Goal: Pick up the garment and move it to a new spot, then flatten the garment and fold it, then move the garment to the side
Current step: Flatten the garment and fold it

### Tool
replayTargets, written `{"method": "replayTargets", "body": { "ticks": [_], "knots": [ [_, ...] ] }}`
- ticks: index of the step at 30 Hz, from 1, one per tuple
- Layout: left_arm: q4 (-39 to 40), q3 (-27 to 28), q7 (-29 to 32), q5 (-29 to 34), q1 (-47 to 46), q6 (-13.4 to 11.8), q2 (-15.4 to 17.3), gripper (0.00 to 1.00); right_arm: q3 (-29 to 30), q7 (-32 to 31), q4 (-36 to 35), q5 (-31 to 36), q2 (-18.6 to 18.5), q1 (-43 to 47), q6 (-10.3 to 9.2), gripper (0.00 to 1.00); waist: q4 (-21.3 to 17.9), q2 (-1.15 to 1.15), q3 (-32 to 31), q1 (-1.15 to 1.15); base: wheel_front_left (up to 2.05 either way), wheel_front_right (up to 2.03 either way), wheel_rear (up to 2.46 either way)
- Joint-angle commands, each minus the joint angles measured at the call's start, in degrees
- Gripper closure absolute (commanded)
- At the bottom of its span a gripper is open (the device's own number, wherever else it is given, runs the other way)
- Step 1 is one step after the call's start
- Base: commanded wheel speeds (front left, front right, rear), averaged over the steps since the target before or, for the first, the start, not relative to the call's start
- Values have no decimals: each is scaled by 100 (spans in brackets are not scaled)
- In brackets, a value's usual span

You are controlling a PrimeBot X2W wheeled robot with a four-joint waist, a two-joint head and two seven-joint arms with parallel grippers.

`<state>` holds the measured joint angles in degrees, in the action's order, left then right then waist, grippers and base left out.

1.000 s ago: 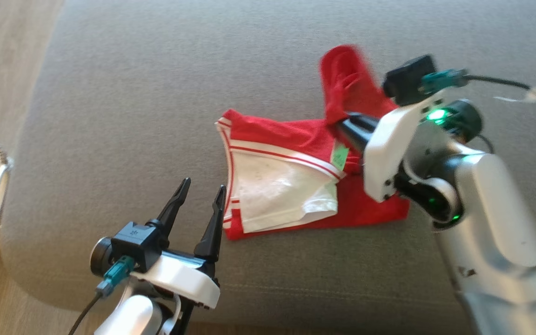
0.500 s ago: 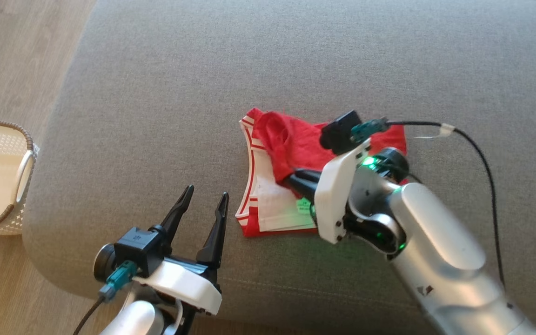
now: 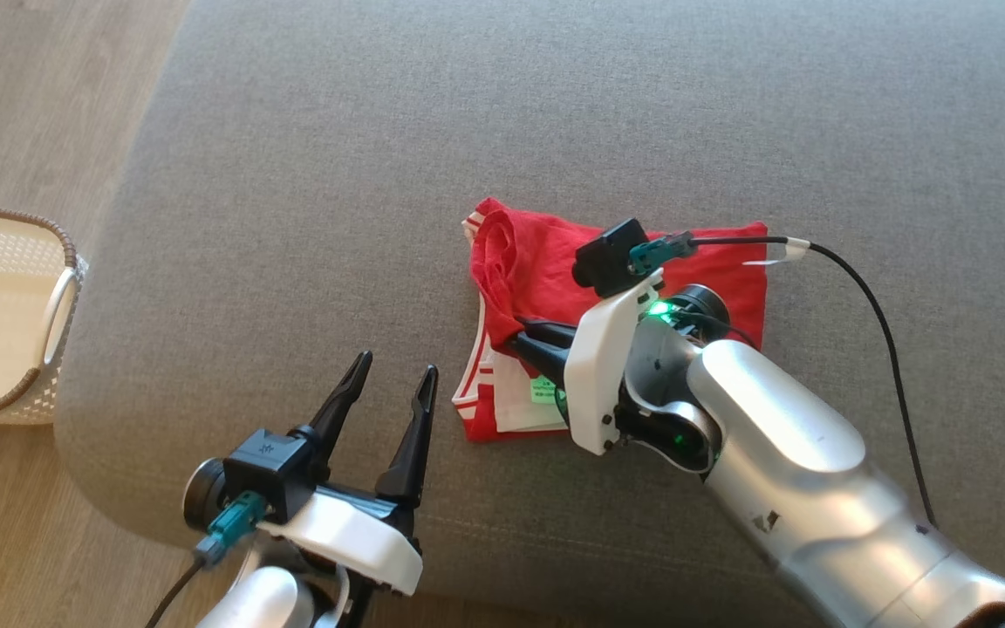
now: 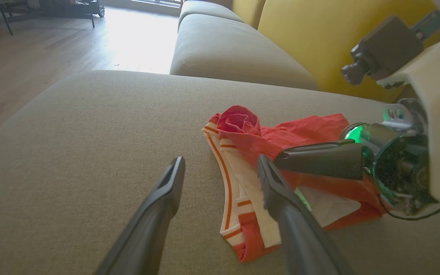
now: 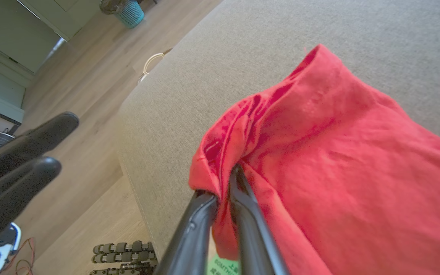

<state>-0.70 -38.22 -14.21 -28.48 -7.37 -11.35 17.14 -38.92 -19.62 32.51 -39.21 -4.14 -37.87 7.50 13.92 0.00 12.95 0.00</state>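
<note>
Red garment (image 3: 546,270) fold is pinched in the nearly closed right end effector (image 3: 518,334); lower it flat before releasing. Beside it, the left end effector (image 3: 398,364) stands wide, empty.

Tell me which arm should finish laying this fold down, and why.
Right. The right gripper is shut on a flap of the red garment, so it can probably just lower and release. The left gripper hangs open beside the garment's edge, holding nothing.

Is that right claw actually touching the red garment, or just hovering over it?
Touching. In the right wrist view the right gripper pinches a fold of the red garment between its two fingers, cloth bunched around the tips.
</note>
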Motion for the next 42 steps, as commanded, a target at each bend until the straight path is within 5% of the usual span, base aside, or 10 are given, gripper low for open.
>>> {"method": "replayTargets", "body": {
  "ticks": [1,2,10,17,26,33,42],
  "knots": [
    [143,180,-37,22,-199,-3,20,0,-124,149,-123,-109,125,-218,-1,20,12,0,-5,0,0,0,0],
    [133,177,-37,17,-197,-8,16,0,-192,233,-89,-218,125,-227,-1,0,13,0,-15,0,0,0,0],
    [153,287,-37,-57,-113,-128,65,0,-187,1037,52,-767,126,-385,-1,0,-247,0,-83,0,0,0,0],
    [316,576,-50,-115,-81,-313,142,0,806,1677,209,319,96,-495,-1,0,-651,0,-74,0,0,0,0],
    [428,1219,-74,-183,154,-742,-19,0,2296,2631,-657,1483,-214,557,-1,0,-1054,0,-445,0,0,0,0],
    [519,1527,-77,21,508,-691,-94,0,2832,3219,-1260,2006,-355,1678,-1,0,-1201,0,-857,0,0,0,0],
    [924,2090,-78,1160,1112,-341,-395,0,3531,3458,-2542,3062,-149,3039,-1,0,-1229,0,-1120,0,0,0,0]
  ]
}}
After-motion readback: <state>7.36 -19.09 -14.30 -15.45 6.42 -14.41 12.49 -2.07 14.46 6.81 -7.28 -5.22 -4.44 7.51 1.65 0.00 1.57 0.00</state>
